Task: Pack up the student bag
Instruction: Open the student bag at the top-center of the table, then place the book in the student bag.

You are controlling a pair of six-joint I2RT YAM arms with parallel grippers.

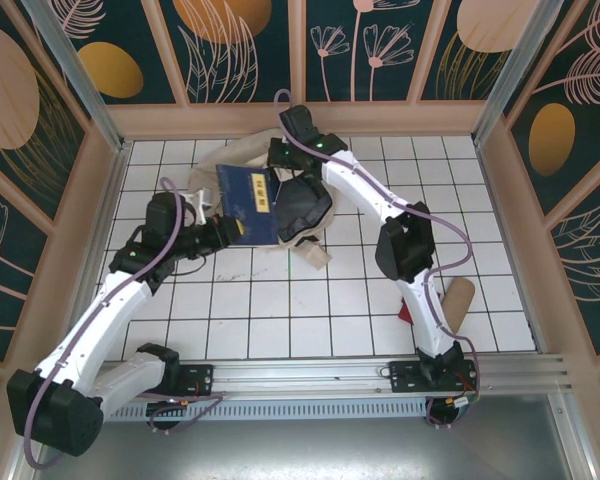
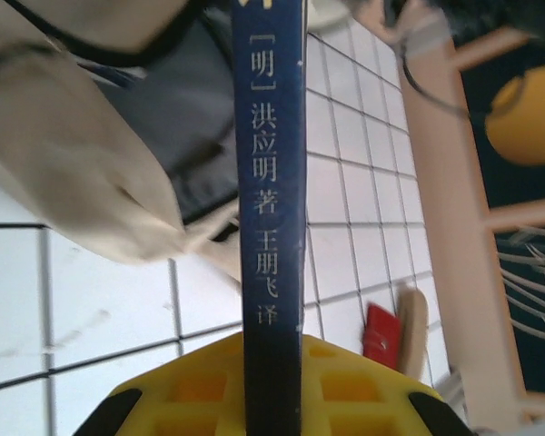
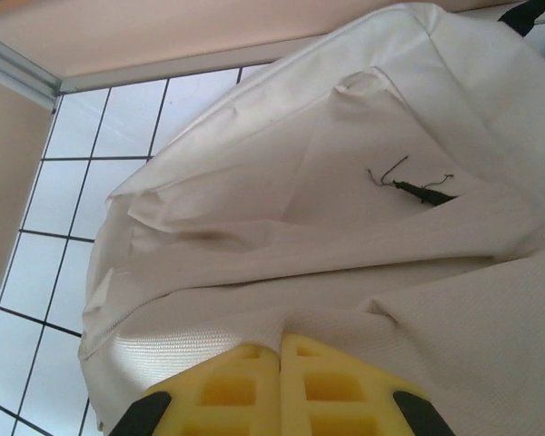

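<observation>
The student bag point(image 1: 242, 153), beige canvas with a dark lining, lies at the back middle of the tiled floor with its mouth held open. My right gripper point(image 1: 283, 170) is shut on a fold of the bag's fabric point(image 3: 345, 272), its yellow fingertips point(image 3: 245, 363) pinched together on the cloth. My left gripper point(image 1: 228, 232) is shut on a navy blue book point(image 1: 246, 205) and holds it just left of the bag's dark opening point(image 1: 302, 205). In the left wrist view the book's spine point(image 2: 272, 182) rises upright between the yellow fingers point(image 2: 191, 391), with the bag point(image 2: 64, 145) to its left.
A beige cardboard-coloured roll point(image 1: 459, 301) and a small red item point(image 1: 405, 312) lie on the tiles at the right, near the right arm; the left wrist view has them too, the red item point(image 2: 380, 334) beside the roll point(image 2: 413, 329). Wooden walls close in the floor on three sides.
</observation>
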